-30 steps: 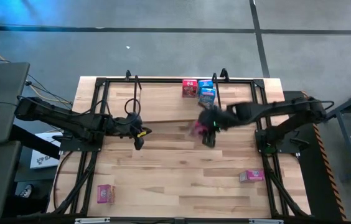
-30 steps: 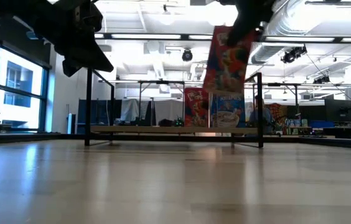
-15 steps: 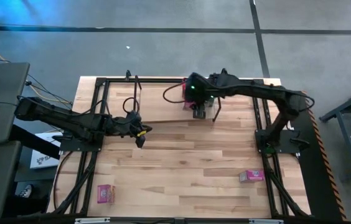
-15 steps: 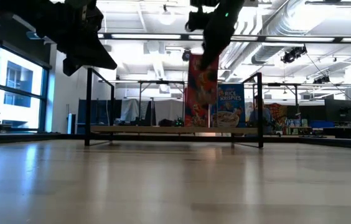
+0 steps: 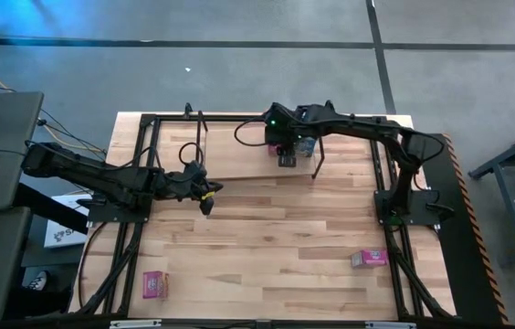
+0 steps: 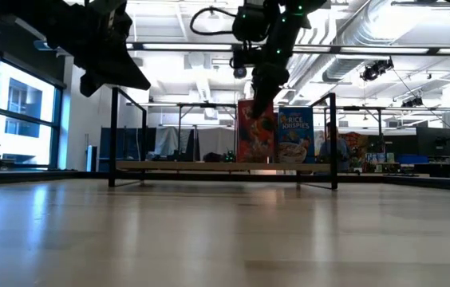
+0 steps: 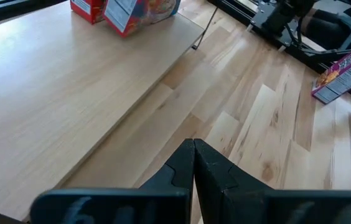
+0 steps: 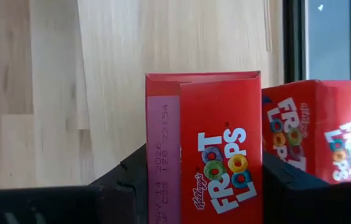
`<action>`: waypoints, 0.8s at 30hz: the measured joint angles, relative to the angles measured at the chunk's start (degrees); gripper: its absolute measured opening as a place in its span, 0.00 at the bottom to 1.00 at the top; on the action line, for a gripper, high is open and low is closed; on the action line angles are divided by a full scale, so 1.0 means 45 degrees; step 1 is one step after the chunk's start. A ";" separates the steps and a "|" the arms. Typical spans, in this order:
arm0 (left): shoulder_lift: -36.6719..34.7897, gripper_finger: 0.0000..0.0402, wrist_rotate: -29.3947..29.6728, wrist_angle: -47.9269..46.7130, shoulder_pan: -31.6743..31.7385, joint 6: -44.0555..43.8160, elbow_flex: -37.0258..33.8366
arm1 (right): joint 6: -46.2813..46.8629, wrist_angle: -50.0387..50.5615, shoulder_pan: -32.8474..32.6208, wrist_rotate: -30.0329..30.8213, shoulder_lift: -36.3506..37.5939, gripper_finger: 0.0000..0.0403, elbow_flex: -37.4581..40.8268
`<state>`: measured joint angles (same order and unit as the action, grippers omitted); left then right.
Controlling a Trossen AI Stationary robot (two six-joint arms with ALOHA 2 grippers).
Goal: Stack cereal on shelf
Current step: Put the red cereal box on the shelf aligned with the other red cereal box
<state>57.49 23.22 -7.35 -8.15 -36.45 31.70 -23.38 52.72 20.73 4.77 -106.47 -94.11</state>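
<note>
My right gripper [image 5: 285,153] is over the shelf's right part, shut on a red Froot Loops cereal box [image 6: 255,131] that stands upright just left of a blue Rice Krispies box [image 6: 294,135] in the low view. A second red box [image 8: 325,137] stands right behind it. The shelf is a light board [image 5: 230,146] in a thin black wire frame at the table's far side. My left gripper [image 5: 204,196] hangs shut above the table, just in front of the shelf's near edge, touching nothing. My right gripper pinches the red box between its two fingers [image 8: 126,180], one on each of two opposite sides, near the box's upper end [image 6: 258,105]. The fingers come from above, pointing down. The box is upright, its lower end [image 6: 255,159] level with the shelf board.
Two pink boxes lie on the table near its near edge, one at the left [image 5: 155,284] and one at the right [image 5: 368,259]. The shelf board's left part [image 7: 70,81] is bare wood. Black frame rails [image 5: 134,228] run along the table's sides.
My right gripper has carried the red box from above the table's middle toward the far edge and a little left, over the shelf, and down. The box hung tilted and high; now it is upright beside the blue box at board level. The left arm has kept still.
</note>
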 joint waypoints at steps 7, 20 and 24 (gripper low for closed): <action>0.0000 0.00 0.0000 -0.0015 -0.0004 0.0000 0.0000 | 0.0084 -0.0023 0.0347 -0.0463 -0.0320 0.40 0.0010; 0.0000 0.00 -0.0021 -0.0026 -0.0002 0.0002 0.0000 | -0.0007 -0.0052 0.0400 -0.0433 -0.0358 0.48 0.0010; 0.0000 0.00 -0.0030 -0.0026 -0.0004 0.0002 0.0000 | -0.0035 -0.0050 0.0400 -0.0038 -0.0361 0.55 0.0015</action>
<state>57.49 23.09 -7.47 -8.16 -36.44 31.70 -23.53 52.49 22.52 4.60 -108.10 -94.04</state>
